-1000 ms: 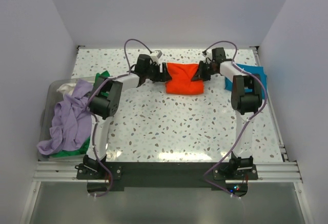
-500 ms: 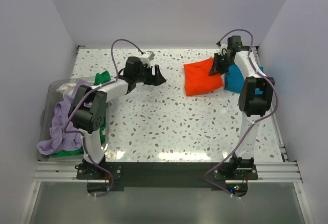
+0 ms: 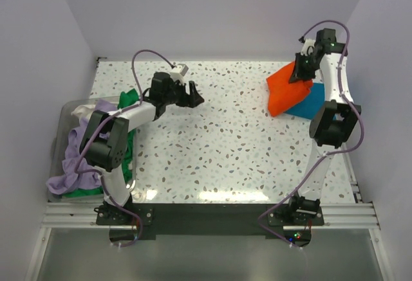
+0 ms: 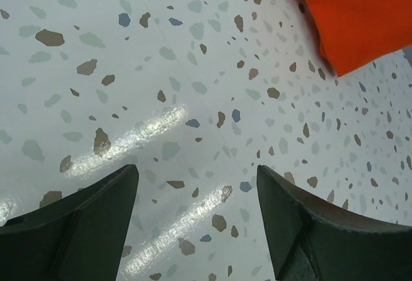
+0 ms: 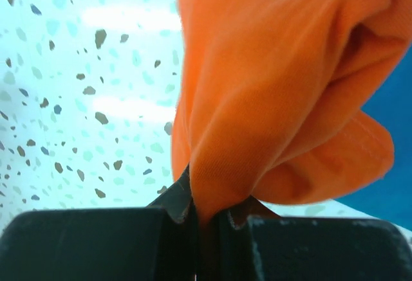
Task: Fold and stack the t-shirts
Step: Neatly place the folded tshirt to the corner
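The folded bright orange t-shirt (image 3: 286, 92) hangs from my right gripper (image 3: 302, 74), which is shut on its edge (image 5: 206, 211) at the far right of the table. It hangs partly over the folded teal-blue t-shirt (image 3: 309, 103), which lies flat beneath it (image 5: 386, 191). My left gripper (image 3: 193, 94) stands open over bare table at the far left-centre, its fingers (image 4: 84, 223) wide apart with nothing between them. A corner of the orange t-shirt (image 4: 360, 17) shows at the top right of the left wrist view.
A bin (image 3: 61, 126) at the left edge holds a heap of unfolded t-shirts: lavender (image 3: 84, 152), green (image 3: 131, 94) and whitish (image 3: 84, 109). White walls close in on three sides. A metal rail (image 3: 206, 215) runs along the near edge by the arm bases.
My right gripper has carried the orange t-shirt from the far centre to the right, lifting it over the teal-blue one. My left gripper has let go of it and drawn back to the left.
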Robot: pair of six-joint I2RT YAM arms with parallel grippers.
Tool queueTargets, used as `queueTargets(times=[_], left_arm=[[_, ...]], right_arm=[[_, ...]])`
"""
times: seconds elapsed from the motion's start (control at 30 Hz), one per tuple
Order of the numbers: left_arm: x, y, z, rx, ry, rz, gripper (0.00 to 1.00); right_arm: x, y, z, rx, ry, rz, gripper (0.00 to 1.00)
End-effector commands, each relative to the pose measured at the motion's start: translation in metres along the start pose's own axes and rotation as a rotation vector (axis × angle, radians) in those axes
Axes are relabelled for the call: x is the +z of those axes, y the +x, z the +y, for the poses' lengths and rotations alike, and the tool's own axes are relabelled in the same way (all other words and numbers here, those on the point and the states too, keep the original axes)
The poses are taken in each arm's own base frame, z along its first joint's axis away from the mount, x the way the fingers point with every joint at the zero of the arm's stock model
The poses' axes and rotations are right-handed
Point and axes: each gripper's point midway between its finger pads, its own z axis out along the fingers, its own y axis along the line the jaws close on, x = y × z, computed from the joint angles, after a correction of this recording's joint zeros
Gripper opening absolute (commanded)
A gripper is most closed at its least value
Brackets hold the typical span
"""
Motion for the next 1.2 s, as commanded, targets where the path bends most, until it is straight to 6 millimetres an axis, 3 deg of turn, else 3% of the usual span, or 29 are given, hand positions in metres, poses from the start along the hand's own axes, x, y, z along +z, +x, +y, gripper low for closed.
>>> queueTargets(times=[0.0, 0.13, 0.5, 0.67, 0.93, 1.17], left_arm=[[-0.001, -0.010, 0.001, 0.043, 0.019, -0.041, 0.79], [-0.001, -0.010, 0.004, 0.040, 0.016, -0.040, 0.79], [0.004, -0.004, 0.006, 0.026, 0.025, -0.025, 0.79], [0.004, -0.005, 0.005, 0.026, 0.031, -0.023, 0.79], [0.001, -0.005, 0.004, 0.026, 0.028, -0.024, 0.79], [0.001, -0.006, 0.004, 0.028, 0.032, -0.026, 0.79]], right_arm=[[-0.039, -0.020, -0.003, -0.038, 0.022, -0.064, 0.00], [-0.054, -0.031, -0.015, -0.017, 0.020, -0.101, 0.00], [-0.072, -0.040, -0.038, 0.025, -0.020, -0.170, 0.00], [-0.052, -0.033, -0.059, 0.064, -0.023, -0.139, 0.00], [0.003, -0.016, -0.101, 0.056, 0.052, -0.057, 0.00], [0.001, -0.010, -0.141, 0.088, 0.265, -0.040, 0.00]])
